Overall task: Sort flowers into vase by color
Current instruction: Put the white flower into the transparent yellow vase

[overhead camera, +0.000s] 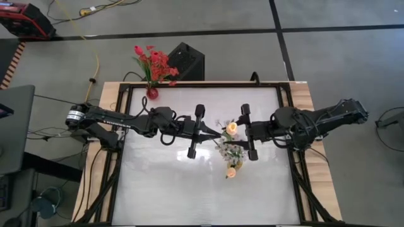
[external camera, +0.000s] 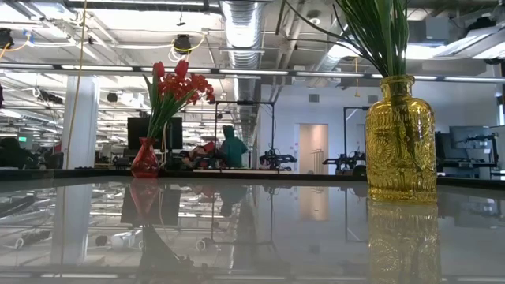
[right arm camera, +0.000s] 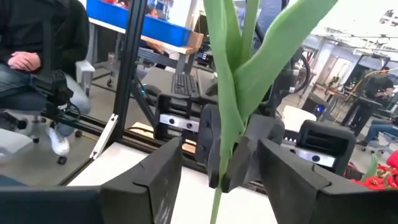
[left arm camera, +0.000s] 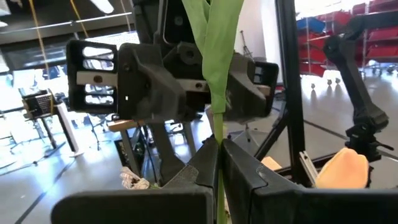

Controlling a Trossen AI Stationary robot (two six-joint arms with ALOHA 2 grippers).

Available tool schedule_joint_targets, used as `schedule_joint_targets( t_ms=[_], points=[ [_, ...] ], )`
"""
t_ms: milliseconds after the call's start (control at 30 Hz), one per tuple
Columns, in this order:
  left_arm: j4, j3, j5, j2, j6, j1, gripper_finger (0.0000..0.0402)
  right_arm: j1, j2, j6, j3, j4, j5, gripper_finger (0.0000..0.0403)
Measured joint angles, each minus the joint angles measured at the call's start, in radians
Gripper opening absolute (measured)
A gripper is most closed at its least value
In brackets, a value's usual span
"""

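Two grippers meet over table [overhead camera: 158,189] centre: left gripper [left arm camera: 219,163] is clamped on a green flower stem [left arm camera: 217,74], right gripper [right arm camera: 219,167] has fingers spread w/ stem between, not pinched. Orange tulip [overhead camera: 231,128] sits above yellow vase [external camera: 400,140] mid-table; red flowers [overhead camera: 154,63] stand in red vase [overhead camera: 152,93] nr far-left corner.

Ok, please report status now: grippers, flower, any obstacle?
Left gripper shut on green flower stem. Right gripper open around it. Yellow vase directly below; no obstacle seen.
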Motion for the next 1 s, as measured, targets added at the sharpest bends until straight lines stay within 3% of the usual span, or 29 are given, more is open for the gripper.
schedule_joint_targets(
  t_ms=[300,667,833,1000],
  points=[
    [0.004,0.0,-0.054,0.0,-0.005,0.007,0.0,-0.048,0.048,0.019,0.0,0.068,-0.045,0.0191],
    [0.002,-0.001,-0.053,0.001,0.001,0.01,0.0008,-0.049,0.025,0.017,-0.001,0.045,0.027,0.0027],
    [-0.108,-0.003,-0.017,-0.04,0.05,0.009,0.0062,-0.035,-0.057,0.054,-0.001,0.018,0.048,0.0028],
    [-0.34,-0.005,0.048,-0.18,0.079,0.01,0.0137,0.011,-0.166,0.121,-0.001,-0.051,0.048,0.003]
  ],
)
